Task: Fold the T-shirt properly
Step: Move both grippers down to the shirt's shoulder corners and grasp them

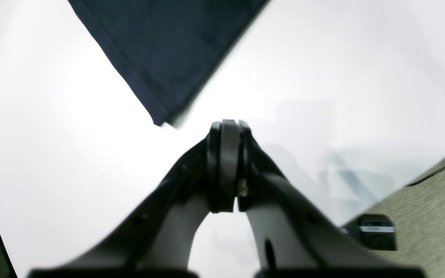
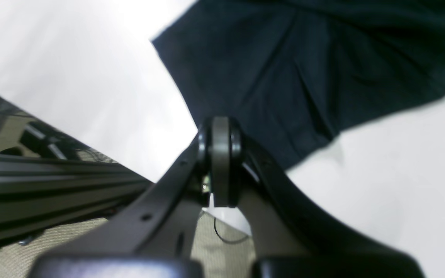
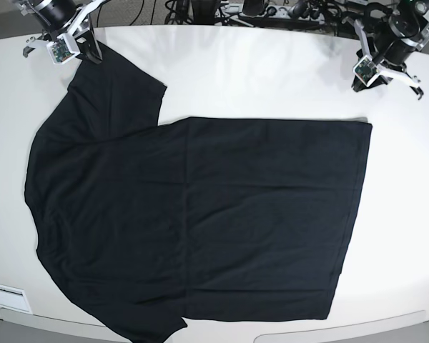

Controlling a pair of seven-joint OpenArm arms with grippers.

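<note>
Black fabric covers most of your tabletop [image 3: 272,64]: the T-shirt [image 3: 200,221] lies spread flat, unfolded, with its hem toward the left-arm side and its sleeves and collar end toward the right-arm side. That layout gives you 2 long edges to work along, so the first fold looks likely to start from a corner.

Your left gripper [image 1: 226,127] hangs over bare tabletop just beside the hem corner, not touching it; its fingers [image 1: 214,166] are pressed together with nothing between them. Your right gripper [image 2: 220,123] is at the edge of the far sleeve, its fingers [image 2: 203,154] also pressed together and empty (whether the tips brush the cloth there, you cannot tell from the wrist view).

Both arms are moving over opposite far corners, which reads as getting ready for a 2-handed pick. You will need to spread the fingers before either can pinch cloth, and the soft fabric may bunch if only 1 layer is caught.
</note>
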